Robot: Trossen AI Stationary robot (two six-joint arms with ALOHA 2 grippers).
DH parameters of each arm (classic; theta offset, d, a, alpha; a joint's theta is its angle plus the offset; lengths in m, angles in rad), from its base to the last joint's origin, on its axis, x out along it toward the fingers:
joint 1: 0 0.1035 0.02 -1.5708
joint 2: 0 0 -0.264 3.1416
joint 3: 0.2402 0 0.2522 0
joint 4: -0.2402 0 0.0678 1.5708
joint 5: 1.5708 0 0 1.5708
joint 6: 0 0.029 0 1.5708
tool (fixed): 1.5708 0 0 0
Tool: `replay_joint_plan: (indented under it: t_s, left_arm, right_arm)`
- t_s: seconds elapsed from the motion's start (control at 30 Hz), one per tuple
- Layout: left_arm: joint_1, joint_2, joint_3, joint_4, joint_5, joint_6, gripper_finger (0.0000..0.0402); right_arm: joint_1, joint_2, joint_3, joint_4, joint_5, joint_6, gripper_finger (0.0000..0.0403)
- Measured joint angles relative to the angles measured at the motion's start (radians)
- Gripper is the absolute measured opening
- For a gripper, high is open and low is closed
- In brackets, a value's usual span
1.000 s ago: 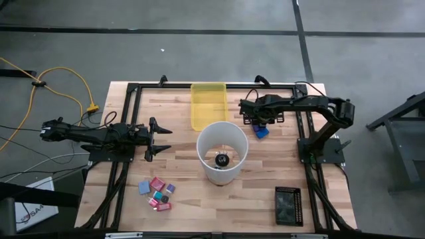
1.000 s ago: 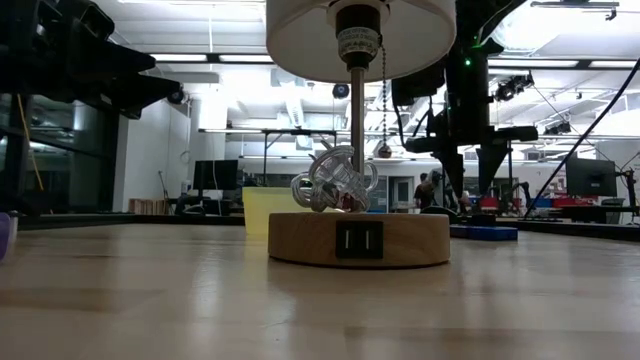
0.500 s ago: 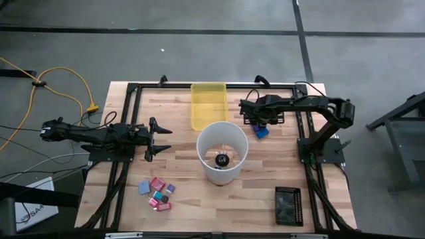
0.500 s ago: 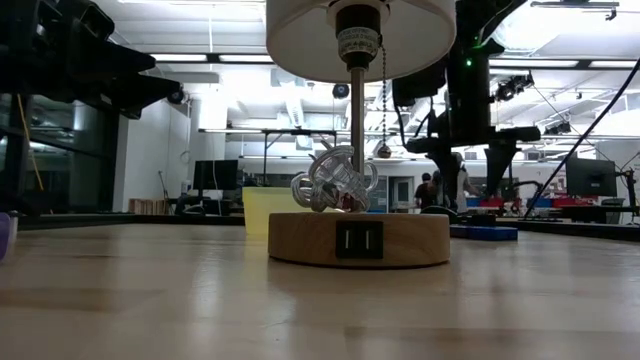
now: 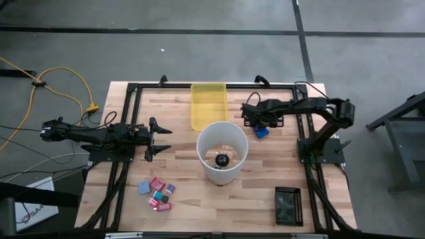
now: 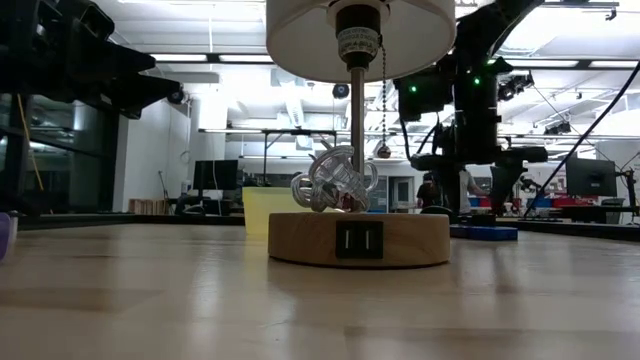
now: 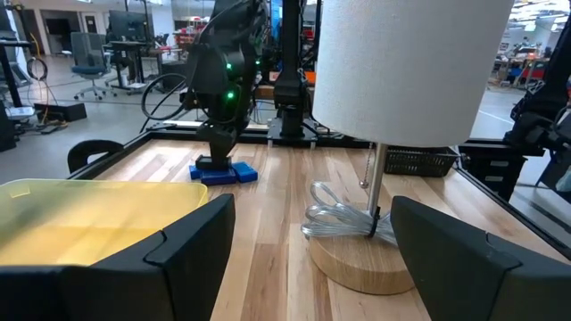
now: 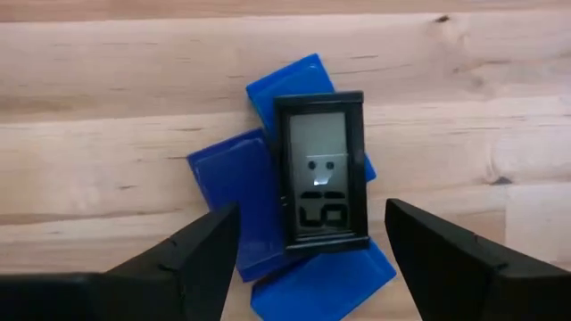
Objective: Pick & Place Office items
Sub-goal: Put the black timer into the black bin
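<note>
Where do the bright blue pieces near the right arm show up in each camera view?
High view: blue pieces right of the white lamp shade, under the right gripper.
Low view: flat blue sliver right of the lamp's wooden base.
Left wrist view: blue stack beyond the yellow tray.
Right wrist view: centre, under a small black digital clock.
Shared landmark: the lamp.
</note>
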Motion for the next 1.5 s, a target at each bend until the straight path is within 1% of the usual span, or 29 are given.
replay_joint_plan:
  t_s: [0.23,0.53,0.87,1.23,1.5]
  left_arm:
    - [0.000,0.000,0.000,0.000,0.000,0.000,0.0293]
    - [0.000,0.000,0.000,0.000,0.000,0.000,0.0293]
    - [0.000,0.000,0.000,0.000,0.000,0.000,0.0293]
    - [0.000,0.000,0.000,0.000,0.000,0.000,0.0293]
    - [0.000,0.000,0.000,0.000,0.000,0.000,0.0293]
  right_arm:
    - [0.000,0.000,-0.055,0.071,0.006,0.015,0.0268]
    - [0.000,0.000,-0.056,0.079,0.028,0.016,0.0263]
    - [0.000,0.000,-0.056,0.079,0.030,0.036,0.0224]
    - [0.000,0.000,-0.056,0.075,0.030,0.066,0.0191]
    - [0.000,0.000,-0.056,0.074,0.030,0.068,0.0155]
